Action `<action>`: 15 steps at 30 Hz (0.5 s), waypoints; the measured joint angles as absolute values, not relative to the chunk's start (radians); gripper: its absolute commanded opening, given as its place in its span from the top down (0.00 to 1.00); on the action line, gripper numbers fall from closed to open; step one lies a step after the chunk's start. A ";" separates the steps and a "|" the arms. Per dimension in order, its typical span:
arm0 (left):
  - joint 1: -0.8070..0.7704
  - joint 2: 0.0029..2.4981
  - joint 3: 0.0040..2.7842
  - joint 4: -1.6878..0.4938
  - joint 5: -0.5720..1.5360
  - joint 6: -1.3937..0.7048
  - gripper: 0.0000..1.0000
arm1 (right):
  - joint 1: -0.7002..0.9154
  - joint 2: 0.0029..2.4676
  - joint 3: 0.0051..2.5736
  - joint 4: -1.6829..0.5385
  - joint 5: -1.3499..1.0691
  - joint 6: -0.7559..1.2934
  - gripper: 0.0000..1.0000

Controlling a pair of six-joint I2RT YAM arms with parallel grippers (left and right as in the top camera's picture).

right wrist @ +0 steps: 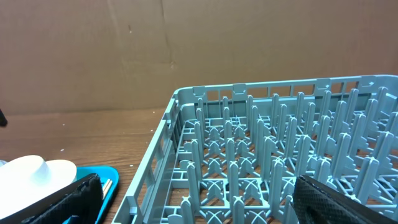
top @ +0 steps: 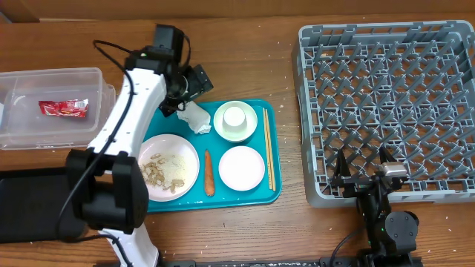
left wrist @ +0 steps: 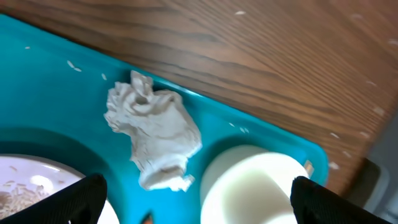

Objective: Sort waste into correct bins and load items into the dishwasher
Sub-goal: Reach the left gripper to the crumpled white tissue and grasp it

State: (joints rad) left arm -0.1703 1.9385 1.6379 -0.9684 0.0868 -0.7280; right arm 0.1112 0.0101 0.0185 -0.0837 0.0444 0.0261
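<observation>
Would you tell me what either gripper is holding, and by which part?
Nothing is held. The left gripper is open near the tissue; the right gripper is open and empty.

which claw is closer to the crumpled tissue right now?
Left. The left claw hangs open over the tissue at the far left corner of the teal tray. The right claw sits open at the dish rack's near edge, well across the table.

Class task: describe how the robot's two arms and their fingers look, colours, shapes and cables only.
The left arm has white rounded shells, black joints and a thin black cable. The right arm is black. Both have dark, tapered fingers.
</observation>
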 measured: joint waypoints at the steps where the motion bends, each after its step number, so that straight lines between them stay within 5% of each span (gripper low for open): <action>1: -0.172 1.946 1.638 -0.968 0.075 -0.742 0.12 | 0.111 0.010 0.019 -0.083 0.044 0.026 0.00; 9: -0.177 2.074 1.638 -0.966 0.019 -0.834 0.14 | 0.111 0.010 0.019 -0.083 0.044 0.026 0.00; 15: -0.177 2.174 1.638 -0.970 0.017 -0.846 0.27 | 0.111 0.010 0.019 -0.083 0.044 0.026 0.00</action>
State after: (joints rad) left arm -0.1772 2.1738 1.6379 -0.9699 0.0170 -0.8463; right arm 0.1112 0.0101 0.0185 -0.0830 0.0444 0.0261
